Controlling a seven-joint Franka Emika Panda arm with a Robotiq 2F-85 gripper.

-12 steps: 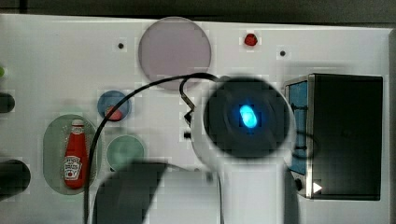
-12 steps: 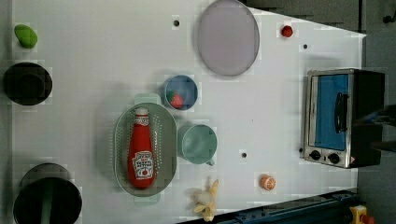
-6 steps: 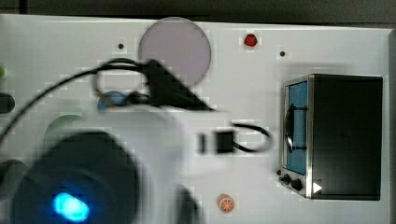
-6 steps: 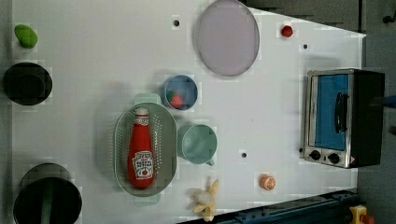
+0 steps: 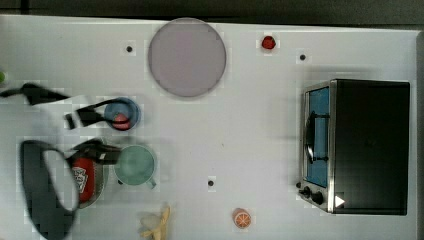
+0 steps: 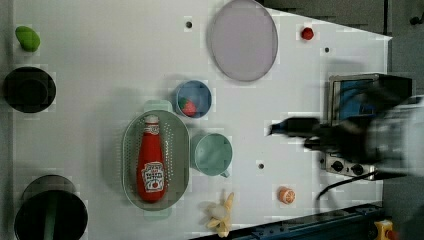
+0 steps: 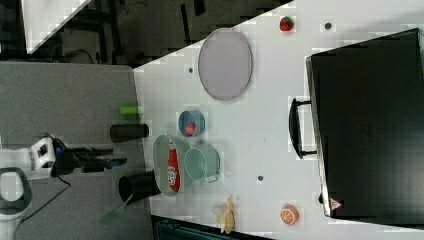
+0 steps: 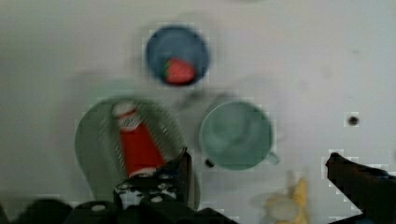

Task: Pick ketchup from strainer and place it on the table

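Ketchup: the ketchup (image 6: 151,159) was a small red squeeze bottle with a white cap and a white-and-dark label, lying flat along the strainer's length, cap toward the blue bowl (image 6: 193,98).
Strainer: the strainer (image 6: 170,155) was a pale green oval with a perforated floor, resting on the table beside the green cup (image 6: 212,154).
Gripper: in the wrist view the gripper (image 8: 261,179) hung above the scene with its two dark fingers (image 8: 180,170) spread wide and holding nothing.
Place from the fingers: in the wrist view the bottle's lower end lay right by one finger, outside the gap; the cup sat beyond the gap between the fingers.
Table: the table (image 6: 110,75) was flat and white with small dark bolt holes, carrying a grey-lilac plate (image 6: 243,39), a toaster oven (image 5: 360,145), a banana (image 6: 221,216) and an orange half (image 6: 286,195).
Room: in the right view a grey floor (image 7: 65,100) lay past the table's edge.
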